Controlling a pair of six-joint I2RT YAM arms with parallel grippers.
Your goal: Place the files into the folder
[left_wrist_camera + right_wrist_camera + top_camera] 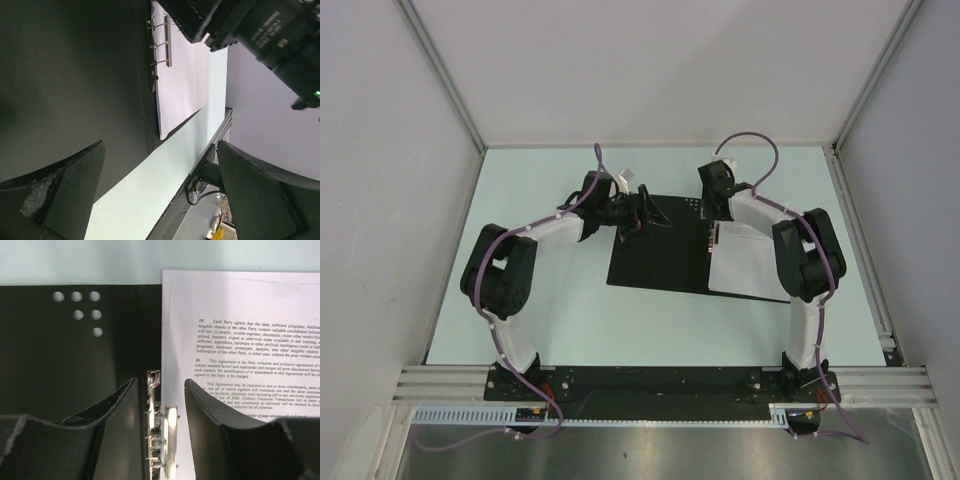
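Black inner face of the folder [655, 250], lying open and flat on the table [570, 330]. At its 10 o'clock the left gripper [642, 215] hovers, jaws spread wide, empty. At the spine, 12 o'clock, the right gripper [160, 385] straddles the metal clip [167, 432], jaws parted, grasping nothing. Files [240, 340] rest on the folder's right half, 3 o'clock of the clip; clamped or not, cannot tell. Risk: if loose, a brushing finger could drag sheets outward, and the clip snapping down could crease an edge.

The folder [65, 355] is matt black inside, its clip [165, 435] shiny metal; the files [250, 340] are smooth white paper, and the worktop [560, 330] is pale and matt.
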